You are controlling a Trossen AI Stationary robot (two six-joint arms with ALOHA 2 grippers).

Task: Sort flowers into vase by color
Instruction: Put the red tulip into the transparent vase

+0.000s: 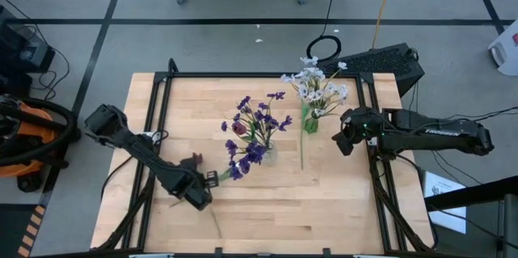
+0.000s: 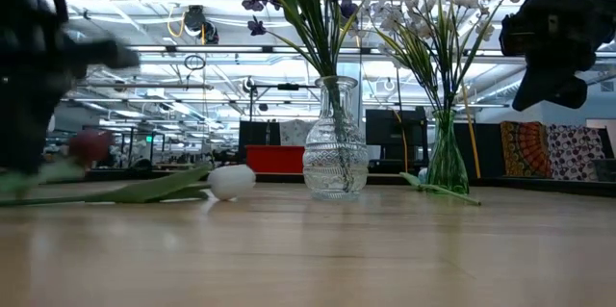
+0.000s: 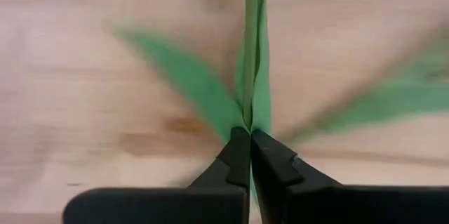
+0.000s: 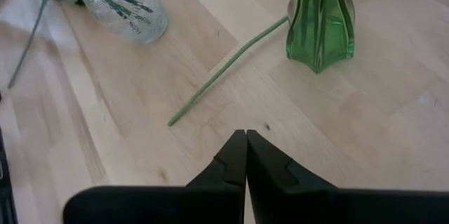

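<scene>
Wooden table (image 1: 324,201), workshop behind; left end effector (image 3: 249,134) pinches green stem (image 3: 251,55); right end effector (image 4: 245,136) closed, empty.

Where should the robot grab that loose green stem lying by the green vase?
The loose stem at its bare middle, from straight above, right gripper across it: it lies flat on the table, thin, and clear of the green vase there.

Work surface — light wooden table (image 1: 324,209) with a black frame along its edges.

Clear glass vase (image 1: 265,151) stands right of the left gripper (image 1: 212,177); green glass vase (image 1: 310,120) stands just left of the right gripper (image 1: 338,141). A loose green stem (image 4: 228,69) lies flat before the right gripper — a white tulip bud (image 2: 231,181) lies beside the clear vase.
</scene>
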